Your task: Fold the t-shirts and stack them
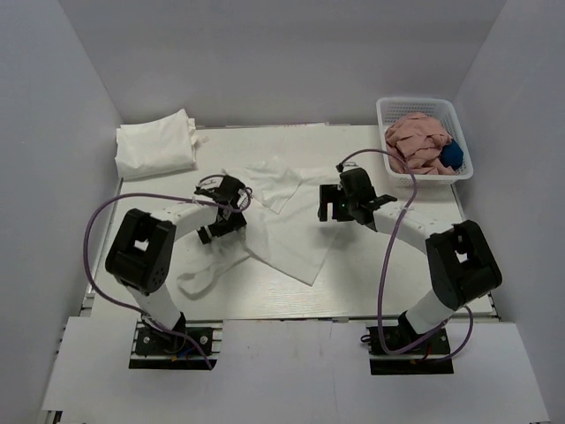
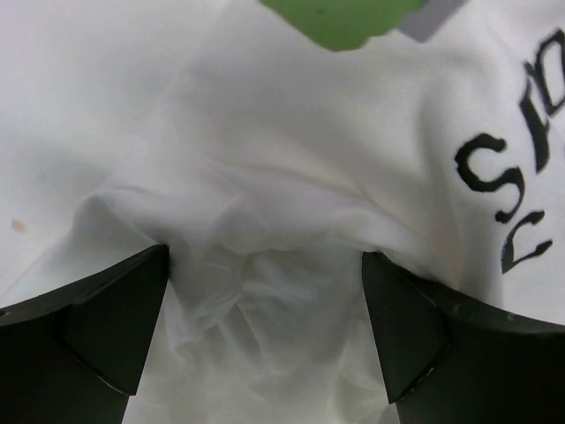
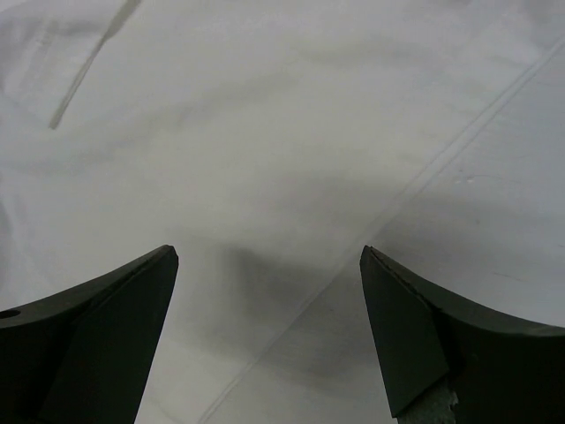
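Broadly, the pale flat table [image 1: 353, 291] carries the crumpled white cotton t-shirt [image 1: 291, 238] across mid-frame, not yet folded, while a thick folded white cloth bundle [image 1: 157, 147] sits at upper left. Both grippers hang over the loose shirt with fingers spread. The left gripper [image 2: 265, 265] straddles a bunched ridge of cloth beside the dark printed lettering [image 2: 516, 168]. The right gripper [image 3: 269, 256] is over flat cloth near a seam line. My advice: pinch single edges rather than wads, draw them taut evenly, then fold.
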